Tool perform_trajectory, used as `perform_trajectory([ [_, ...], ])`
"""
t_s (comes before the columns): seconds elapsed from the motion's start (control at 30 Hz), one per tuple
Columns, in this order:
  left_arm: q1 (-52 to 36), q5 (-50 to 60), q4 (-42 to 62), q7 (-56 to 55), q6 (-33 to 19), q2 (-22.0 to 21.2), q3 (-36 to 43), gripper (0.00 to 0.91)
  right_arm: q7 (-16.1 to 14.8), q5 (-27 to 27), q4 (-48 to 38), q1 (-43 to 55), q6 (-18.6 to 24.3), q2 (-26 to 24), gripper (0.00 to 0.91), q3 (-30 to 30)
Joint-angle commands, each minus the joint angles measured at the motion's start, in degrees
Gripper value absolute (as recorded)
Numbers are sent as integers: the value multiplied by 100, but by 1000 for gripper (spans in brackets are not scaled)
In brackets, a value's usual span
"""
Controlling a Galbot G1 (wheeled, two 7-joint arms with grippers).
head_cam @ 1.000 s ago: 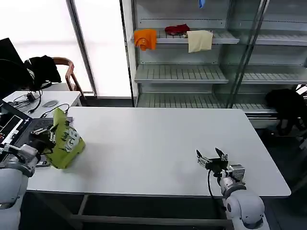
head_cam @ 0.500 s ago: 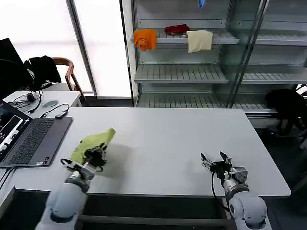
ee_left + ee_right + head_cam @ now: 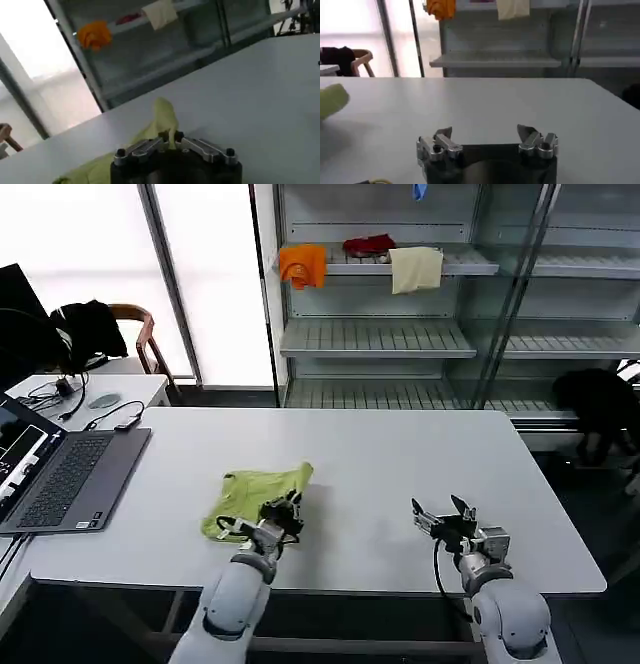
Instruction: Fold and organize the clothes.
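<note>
The lime yellow-green T-shirt [image 3: 250,490] lies bunched on the white table [image 3: 380,474], left of the middle and near the front edge. My left gripper [image 3: 290,506] sits at the shirt's right front corner, shut on a fold of the fabric. In the left wrist view the T-shirt [image 3: 162,120] rises in a peak between the closed fingers of the left gripper [image 3: 171,137]. My right gripper [image 3: 440,512] rests open near the front right of the table, holding nothing. In the right wrist view the right gripper [image 3: 485,134] has its jaws wide apart, and the T-shirt [image 3: 331,99] shows at the left edge.
An open laptop [image 3: 60,474] sits at the table's left end, with cables and a mouse on a side desk [image 3: 90,389]. Shelving [image 3: 400,334] behind holds orange [image 3: 303,264], red [image 3: 370,245] and cream [image 3: 416,268] cloths. A black garment [image 3: 598,399] lies at the right.
My left gripper has carried the shirt from beside the laptop rightward toward the table's middle and lowered it; the shirt now lies spread on the table. The right gripper has stayed about where it was.
</note>
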Motion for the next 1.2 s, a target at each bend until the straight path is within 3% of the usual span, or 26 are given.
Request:
perform_trajectory([
  [0.03,-718,-696,924,-684,116,-678,672,20,1,2,144,57,-92,49,907,-79],
  [0.07,-831,-785,996,-743,100,-681,693,20,2,3,150,69,-117,63,907,-98],
  [0.1,-985,-843,1054,-825,105,-688,716,101,8,-4,150,80,-132,78,907,-122],
  [0.17,-1121,-905,1179,-930,85,-697,729,907,2,-10,141,97,-148,112,907,-174],
  [0.33,-1144,-1461,993,-985,-28,-538,775,907,-152,18,101,138,-149,209,907,-314],
  [0.43,-1206,-2417,567,-1292,-167,-383,746,907,-175,130,-105,259,-152,335,907,-456],
  [0.57,-1425,-3040,0,-1355,-147,126,393,907,-150,594,-407,466,-165,568,907,-780],
  [0.63,-1419,-3165,-150,-1287,-116,343,114,907,-19,975,-572,595,-172,691,907,-1002],
  [0.8,-1116,-3402,-320,-1077,-125,792,-833,907,696,2035,-925,904,-170,812,907,-1646],
  [1.03,-335,-3388,-463,-876,-271,1177,-1613,907,1122,2159,-1205,1082,-170,915,907,-1852],
  [1.07,-294,-3387,-472,-879,-304,1185,-1637,907,1194,2153,-1231,1101,-169,910,877,-1876],
  [1.1,-241,-3386,-493,-885,-307,1191,-1671,907,1271,2155,-1242,1116,-169,912,695,-1888],
  [1.13,-157,-3412,-523,-893,-299,1194,-1693,907,1300,2155,-1246,1120,-168,915,574,-1887],
  [1.17,-131,-3418,-565,-897,-285,1196,-1693,907,1351,2151,-1256,1127,-169,933,363,-1872],
  [1.2,-81,-3408,-623,-894,-251,1195,-1685,907,1447,2150,-1259,1130,-168,948,252,-1858],
])
